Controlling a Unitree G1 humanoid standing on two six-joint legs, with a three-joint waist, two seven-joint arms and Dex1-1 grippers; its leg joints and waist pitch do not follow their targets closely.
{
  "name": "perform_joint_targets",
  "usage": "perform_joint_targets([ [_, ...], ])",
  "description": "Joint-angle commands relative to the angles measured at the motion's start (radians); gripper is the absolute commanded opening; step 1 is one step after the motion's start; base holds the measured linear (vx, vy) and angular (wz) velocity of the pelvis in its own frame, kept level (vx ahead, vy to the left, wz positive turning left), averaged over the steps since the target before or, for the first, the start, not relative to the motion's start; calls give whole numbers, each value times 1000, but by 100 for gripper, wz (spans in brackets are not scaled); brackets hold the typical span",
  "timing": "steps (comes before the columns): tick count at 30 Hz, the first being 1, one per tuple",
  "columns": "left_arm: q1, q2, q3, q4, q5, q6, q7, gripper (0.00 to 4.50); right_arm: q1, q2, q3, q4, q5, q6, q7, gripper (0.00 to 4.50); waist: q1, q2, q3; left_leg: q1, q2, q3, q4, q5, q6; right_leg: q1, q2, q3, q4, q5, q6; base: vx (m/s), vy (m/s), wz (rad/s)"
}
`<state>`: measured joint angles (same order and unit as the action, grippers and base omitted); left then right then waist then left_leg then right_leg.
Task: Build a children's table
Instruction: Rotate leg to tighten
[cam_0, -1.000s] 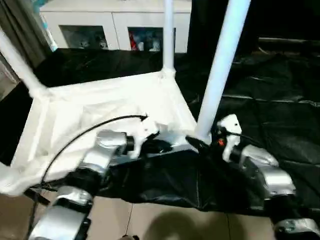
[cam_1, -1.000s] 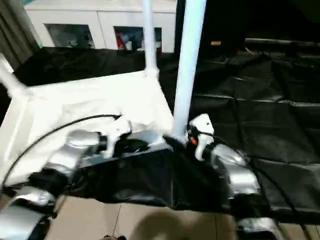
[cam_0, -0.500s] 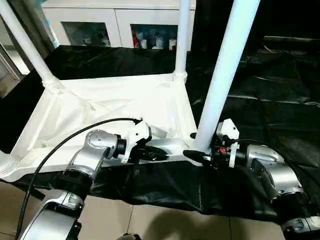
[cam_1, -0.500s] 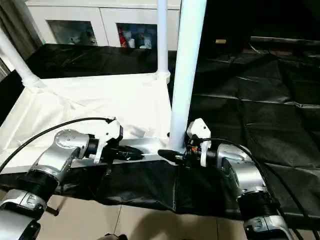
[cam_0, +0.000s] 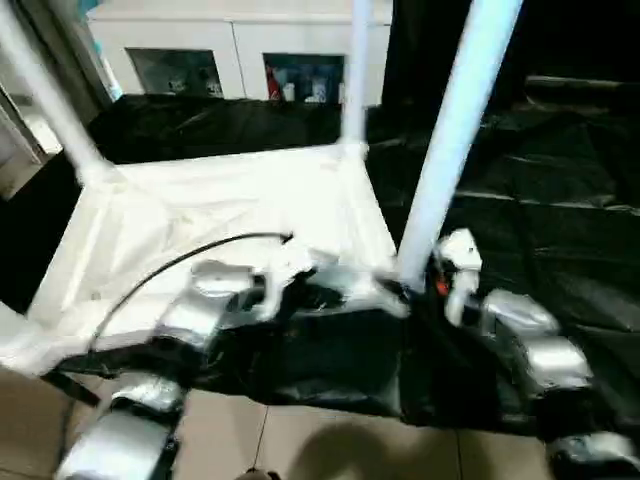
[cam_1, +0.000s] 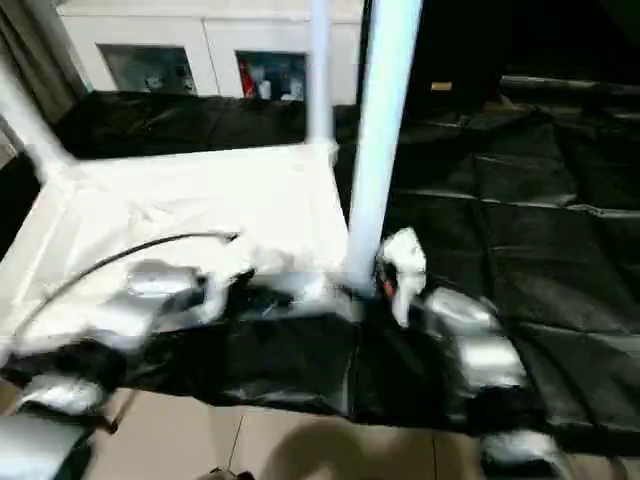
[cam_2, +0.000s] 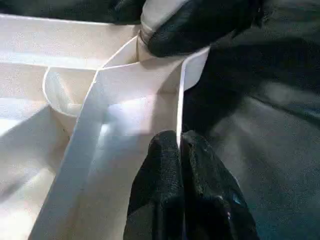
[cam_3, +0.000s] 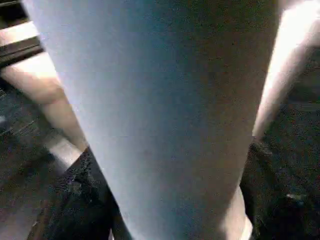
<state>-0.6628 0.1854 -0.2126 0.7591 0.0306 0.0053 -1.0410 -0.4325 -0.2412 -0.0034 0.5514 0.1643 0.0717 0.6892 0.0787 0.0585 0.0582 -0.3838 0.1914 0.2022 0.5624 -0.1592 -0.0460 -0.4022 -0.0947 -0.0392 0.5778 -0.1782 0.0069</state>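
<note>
right end effector (cam_0: 400, 290) tighter on leg (cam_0: 455, 130)

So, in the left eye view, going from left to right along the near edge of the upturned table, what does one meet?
Left gripper pinching the rim of the white plastic square table top → long white tubular leg standing in the near corner → right gripper at that leg's base → black sheet.

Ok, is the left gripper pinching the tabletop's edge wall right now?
Yes: in the left wrist view the left gripper has its two black fingers closed on the thin upright edge wall of the tabletop.
</note>
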Motion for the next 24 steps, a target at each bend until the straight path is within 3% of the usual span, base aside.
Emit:
perform_joint_targets([
  [1, -29, -42, 22, 24, 5, 0, 127, 0, 29, 37, 36, 76, -67, 24, -104, 272, -7, -15, -45, 30, 34, -20, -73, -348, 4, 28, -48, 26, -83, -385, -189, 0, 0, 0],
  [4, -45, -90, 15, 40, 17, 8, 194, 0, 20, 84, 21, 98, -73, 34, -211, 272, -10, -15, -44, 33, 33, -20, -75, -376, 1, 22, -45, 27, -89, -403, -171, 0, 0, 0],
  [7, -62, -147, 4, 59, 28, 7, 247, 0, 8, 152, 7, 107, -68, 56, -303, 272, -11, -5, -43, 34, 32, -24, -78, -406, -7, 19, -46, 26, -92, -430, -158, 0, 0, 0],
  [12, -79, -174, -6, 84, 29, -15, 233, 0, -2, 192, 37, 90, -51, 25, -249, 272, -10, -7, -44, 29, 31, -26, -81, -413, 0, 21, -47, 26, -96, -430, -140, 0, 0, 0],
  [13, -80, -174, -5, 86, 29, -16, 233, 0, -3, 192, 36, 88, -43, 26, -242, 328, -10, -6, -45, 28, 31, -26, -81, -410, 4, 22, -47, 26, -95, -418, -143, 0, 0, 0],
  [19, -48, -120, -13, 48, 11, -30, 104, 0, 2, 119, 66, 34, -26, 22, -80, 351, -10, -8, -50, 18, 33, -24, -78, -353, 24, 30, -46, 25, -84, -319, -171, 0, 0, 0],
  [24, 0, -11, -41, -12, -11, -41, -99, 0, 52, -20, 112, -92, 34, 29, 207, 351, -3, -9, -58, 9, 34, -16, -62, -239, 86, 44, -45, 20, -63, -151, -228, 0, 0, 0],
])
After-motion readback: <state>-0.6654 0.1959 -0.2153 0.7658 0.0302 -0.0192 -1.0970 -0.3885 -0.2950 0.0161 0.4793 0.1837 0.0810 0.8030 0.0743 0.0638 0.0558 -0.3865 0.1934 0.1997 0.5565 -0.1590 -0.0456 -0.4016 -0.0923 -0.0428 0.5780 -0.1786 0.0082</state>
